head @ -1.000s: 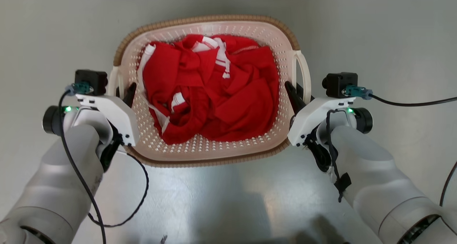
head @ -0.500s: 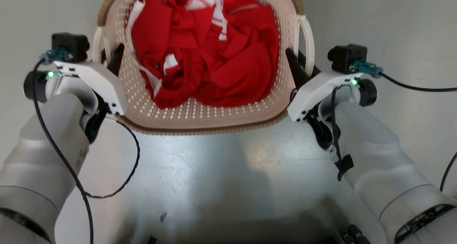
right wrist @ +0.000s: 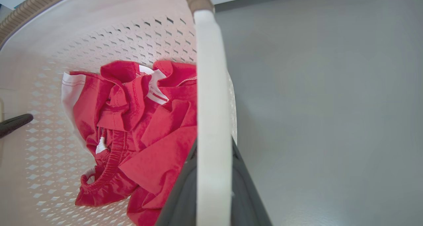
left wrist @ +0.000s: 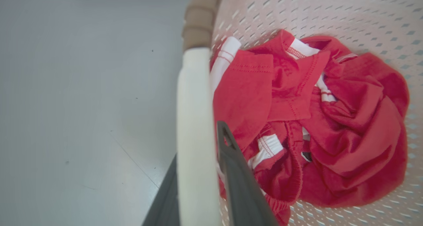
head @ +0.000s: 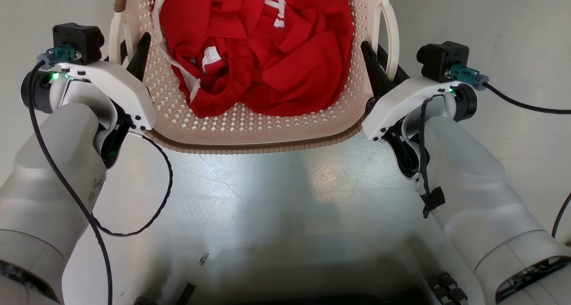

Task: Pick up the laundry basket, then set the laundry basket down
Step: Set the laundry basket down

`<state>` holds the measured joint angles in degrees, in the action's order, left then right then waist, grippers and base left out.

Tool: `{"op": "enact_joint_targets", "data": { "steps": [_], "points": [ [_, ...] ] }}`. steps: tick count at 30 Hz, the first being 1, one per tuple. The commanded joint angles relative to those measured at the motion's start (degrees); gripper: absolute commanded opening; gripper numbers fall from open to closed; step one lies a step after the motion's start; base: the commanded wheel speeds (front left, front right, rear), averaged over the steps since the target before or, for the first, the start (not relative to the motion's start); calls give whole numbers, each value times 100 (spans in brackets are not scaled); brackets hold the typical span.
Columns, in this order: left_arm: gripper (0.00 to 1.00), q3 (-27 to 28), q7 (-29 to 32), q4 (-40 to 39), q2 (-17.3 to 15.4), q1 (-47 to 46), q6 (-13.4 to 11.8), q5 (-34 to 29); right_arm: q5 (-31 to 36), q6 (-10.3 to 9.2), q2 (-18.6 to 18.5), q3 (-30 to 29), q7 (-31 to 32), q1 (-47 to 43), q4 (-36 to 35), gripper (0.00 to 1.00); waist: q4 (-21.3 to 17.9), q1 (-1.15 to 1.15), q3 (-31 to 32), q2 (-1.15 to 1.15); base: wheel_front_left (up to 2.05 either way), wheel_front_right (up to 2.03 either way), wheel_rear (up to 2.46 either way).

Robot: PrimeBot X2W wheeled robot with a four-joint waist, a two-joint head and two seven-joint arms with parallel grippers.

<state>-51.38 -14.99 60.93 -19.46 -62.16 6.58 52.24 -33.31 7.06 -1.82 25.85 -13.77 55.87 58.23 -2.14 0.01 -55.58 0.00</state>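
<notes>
The laundry basket (head: 267, 126) is right in front of the robot, between its two arms and over the grey floor (head: 285, 198). Its far end runs off the top of the head view. I cannot tell from these views whether its base is on the floor or just clear of it.

It should handle as a light, stiff load. The shell is thin perforated plastic with a firmer brown rim, and it holds a loose heap of red clothes (head: 267, 51) that weighs little but can slump to one side if the basket tips. The smooth walls give no purchase, so the sensible places to hold it are the two white side loops, the left handle (head: 117, 37) and the right handle (head: 392, 42). Each is a narrow, hard, slightly slick bar, so the two sides need to rise level with each other.

Both pale forearms reach forward from the bottom corners of the head view and angle inward, with the wrists turned so the grippers point along the basket's sides. The left gripper (head: 129, 51) and right gripper (head: 381, 62) each straddle their own handle. In the left wrist view the white bar runs up between the two dark fingers (left wrist: 238, 173), one inside the basket and one outside. The right wrist view shows the same, with its fingers (right wrist: 246, 193) pressed close against both faces of the bar. Both pairs are clamped on the handles.
</notes>
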Motion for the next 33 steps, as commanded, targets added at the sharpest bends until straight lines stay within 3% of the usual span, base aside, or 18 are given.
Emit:
{"op": "enact_joint_targets", "data": {
  "steps": [1, 16, 23, 33],
  "points": [
    [0, 90, 0, 82, -492, 156, -48, -180, 27, 43, -106, -29, -122, -320, -93, 0, -7, 0, -10, 0, 0, 0, 0],
    [0, 251, 0, 129, -460, 178, -15, -404, -12, 43, -106, -98, -123, -363, -73, 0, -51, 0, -71, 0, 0, 0, 0],
    [10, 246, 0, 275, -398, 192, 18, -436, -105, 43, -106, -45, -123, -389, -3, 0, -42, 0, -27, 0, 0, 0, 0],
    [9, 149, 12, 472, -344, 137, 68, -392, -324, 43, -106, 111, -123, -367, 101, 0, -62, 0, -1, 0, 0, 0, 0]
  ]
}}
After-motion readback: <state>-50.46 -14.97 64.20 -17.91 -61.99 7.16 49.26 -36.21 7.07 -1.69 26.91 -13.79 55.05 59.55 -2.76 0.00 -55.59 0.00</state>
